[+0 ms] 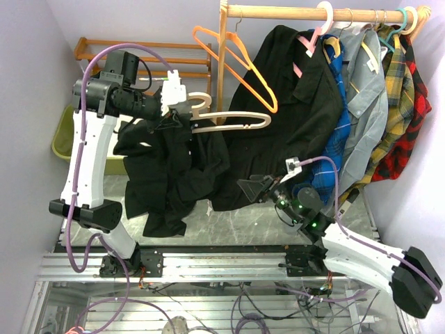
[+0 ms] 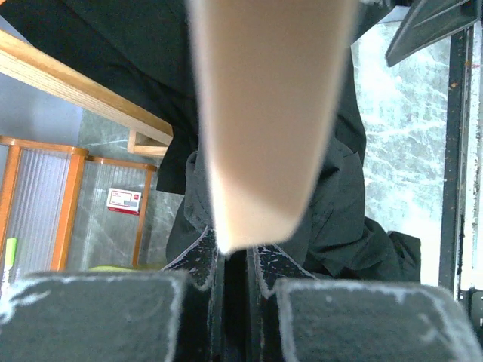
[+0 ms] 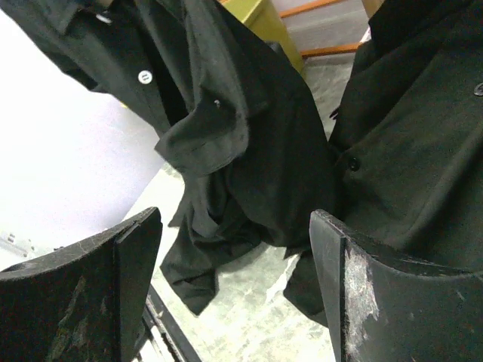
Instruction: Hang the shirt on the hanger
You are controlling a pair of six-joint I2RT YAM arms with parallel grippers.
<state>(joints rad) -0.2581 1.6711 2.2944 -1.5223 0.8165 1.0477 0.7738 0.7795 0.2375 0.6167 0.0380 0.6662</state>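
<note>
Above the marbled surface (image 1: 229, 226), the left jaws are closed on the black shirt's thin cloth, beside the roughly level hanger; the left wrist view shows black cloth pinched between them, with the pale bar in front. The shirt (image 1: 163, 167) hangs from the gripped end in a bunched, crumpled mass, its lower folds trailing toward the surface. The right jaws stand wide and empty just beside it, between it and a second black shirt (image 1: 292, 104) on the rack. The fabric looks limp and light, likely to slump and slide along smooth plastic. The collar or shoulder seam, where the layers are thick, seems the surest hold, whereas a loose sleeve would merely stretch. The hanger itself appears rigid.
</note>
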